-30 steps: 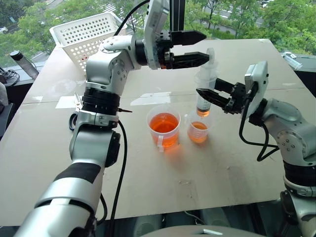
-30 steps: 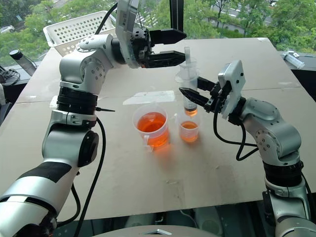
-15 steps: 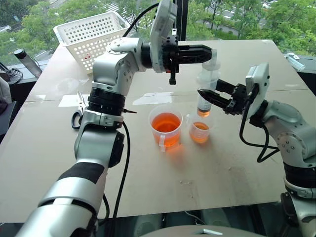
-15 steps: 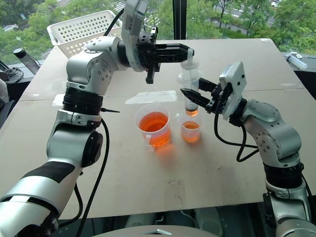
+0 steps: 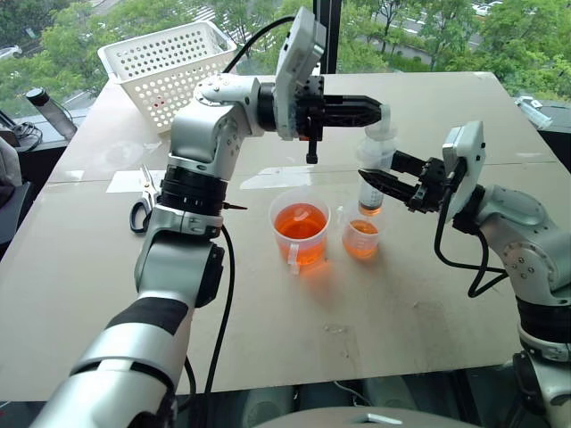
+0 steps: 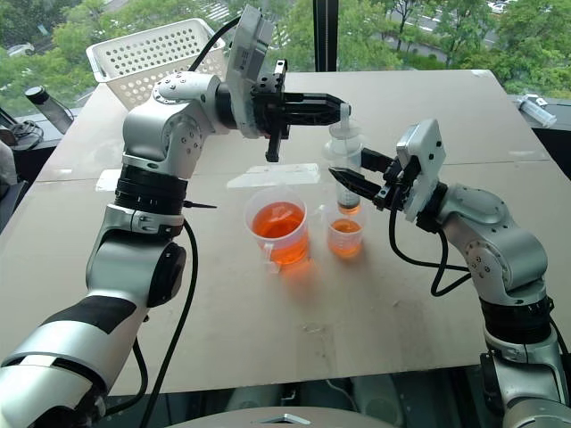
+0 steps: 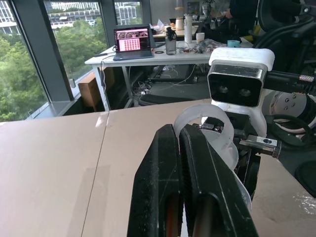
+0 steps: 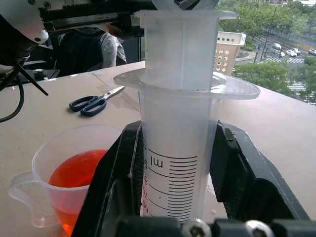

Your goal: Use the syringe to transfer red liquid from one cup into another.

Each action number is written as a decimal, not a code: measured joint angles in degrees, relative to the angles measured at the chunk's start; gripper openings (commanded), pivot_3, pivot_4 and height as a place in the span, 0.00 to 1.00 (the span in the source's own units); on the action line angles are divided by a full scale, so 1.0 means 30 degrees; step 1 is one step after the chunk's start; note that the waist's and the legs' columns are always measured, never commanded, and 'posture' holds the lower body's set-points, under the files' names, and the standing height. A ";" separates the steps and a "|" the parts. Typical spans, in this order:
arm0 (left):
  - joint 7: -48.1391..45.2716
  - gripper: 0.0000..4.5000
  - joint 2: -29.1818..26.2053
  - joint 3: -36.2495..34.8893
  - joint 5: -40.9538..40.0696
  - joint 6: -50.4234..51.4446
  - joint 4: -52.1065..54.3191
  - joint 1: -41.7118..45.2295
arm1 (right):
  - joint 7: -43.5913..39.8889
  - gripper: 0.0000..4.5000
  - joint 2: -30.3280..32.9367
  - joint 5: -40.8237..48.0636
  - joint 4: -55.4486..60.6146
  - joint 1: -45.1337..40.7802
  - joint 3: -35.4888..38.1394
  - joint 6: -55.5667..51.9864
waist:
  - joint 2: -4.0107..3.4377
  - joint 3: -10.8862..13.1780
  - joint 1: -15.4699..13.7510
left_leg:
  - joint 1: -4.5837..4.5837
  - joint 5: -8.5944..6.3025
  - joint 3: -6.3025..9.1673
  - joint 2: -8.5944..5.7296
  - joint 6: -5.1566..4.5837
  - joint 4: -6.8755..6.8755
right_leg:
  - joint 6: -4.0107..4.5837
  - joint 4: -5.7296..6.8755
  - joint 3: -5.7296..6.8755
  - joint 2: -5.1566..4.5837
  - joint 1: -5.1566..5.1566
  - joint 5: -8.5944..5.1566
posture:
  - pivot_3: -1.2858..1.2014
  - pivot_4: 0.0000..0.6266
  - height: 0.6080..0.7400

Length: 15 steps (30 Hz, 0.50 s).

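Fingers first: the right gripper (image 5: 379, 183) has its fingers clamped on the syringe (image 5: 373, 169) barrel, holding it upright with the tip just over the small cup (image 5: 360, 238). The left gripper (image 5: 379, 112) has its fingers pinched together and sits right at the plunger top, level, coming in from 9 o'clock. I can't tell if it's actually pinching the plunger or just resting on it.

Looks like the emptying step to me. Small cup sits at 3 o'clock of the big cup (image 5: 299, 234), nearly touching, both with red liquid (image 5: 298, 221) in them. To do this well: press the plunger straight down along the barrel, slowly, no sideways shove or the tip swings off the small cup. Right hand should stay rigid and keep the tip inside the rim.

Versus a second ago: the left fingers were spread wide beside the plunger, now they're closed. The syringe also sits a touch lower over the cup. Scissors (image 5: 143, 206) on the bench at 9 o'clock.
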<state>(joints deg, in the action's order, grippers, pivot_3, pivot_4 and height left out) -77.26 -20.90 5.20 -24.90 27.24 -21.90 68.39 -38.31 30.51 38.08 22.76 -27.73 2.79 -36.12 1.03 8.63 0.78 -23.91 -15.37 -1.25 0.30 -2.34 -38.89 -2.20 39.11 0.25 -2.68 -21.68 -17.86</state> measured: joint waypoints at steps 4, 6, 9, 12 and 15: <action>0.0001 0.01 0.0106 -0.0002 0.0074 0.0053 0.0107 -0.0214 | 0.0048 0.32 0.0038 0.0198 0.0000 -0.0055 0.0003 -0.0114 | 0.0000 0.0000 -0.0001 | 0.0000 0.0000 0.0000 0.0000 0.0000 0.0000 | 0.0000 0.0000 -0.0001 -0.0001 0.0000 0.0000 | 0.52 0.24 1.00; 0.0002 0.01 0.0128 0.0001 0.0183 0.0043 0.0176 -0.0345 | 0.0092 0.32 0.0037 0.0314 0.0000 -0.0071 0.0003 -0.0284 | 0.0000 0.0000 -0.0002 | 0.0000 0.0000 0.0000 0.0000 0.0000 0.0000 | 0.0000 0.0000 0.0000 -0.0001 0.0000 0.0000 | 0.52 0.24 1.00; 0.0101 0.01 0.0266 0.0005 0.0412 -0.0065 0.0291 -0.0531 | 0.0337 0.32 0.0031 0.0610 0.0001 -0.0161 0.0004 -0.0553 | 0.0000 0.0000 -0.0003 | 0.0000 0.0000 0.0000 0.0000 0.0000 0.0000 | 0.0000 0.0000 -0.0002 -0.0002 0.0000 0.0000 | 0.52 0.24 1.00; 0.0402 0.01 0.0363 -0.0015 0.0560 -0.0098 0.0398 -0.0543 | 0.0712 0.32 0.0030 0.1014 0.0004 -0.0508 0.0147 -0.0933 | 0.0000 0.0000 -0.0006 | 0.0000 0.0000 0.0000 0.0000 0.0000 0.0000 | 0.0000 0.0000 -0.0001 -0.0003 0.0001 0.0000 | 0.52 0.24 1.00; 0.0467 0.01 0.0385 -0.0015 0.0593 -0.0067 0.0527 -0.0698 | 0.0996 0.32 0.0031 0.1364 0.0110 -0.0580 0.0184 -0.1251 | 0.0000 0.0000 -0.0004 | 0.0000 0.0000 0.0001 0.0000 0.0000 0.0000 | 0.0000 0.0000 -0.0002 -0.0004 0.0000 0.0000 | 0.52 0.24 1.00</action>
<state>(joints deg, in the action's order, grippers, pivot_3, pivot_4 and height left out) -75.86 -19.74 5.15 -23.12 27.04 -20.32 66.30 -35.33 30.60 42.17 23.09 -29.47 3.34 -39.88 1.03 8.63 0.77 -23.91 -15.37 -1.24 0.31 -2.34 -38.89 -2.20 39.11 0.24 -2.69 -21.68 -17.86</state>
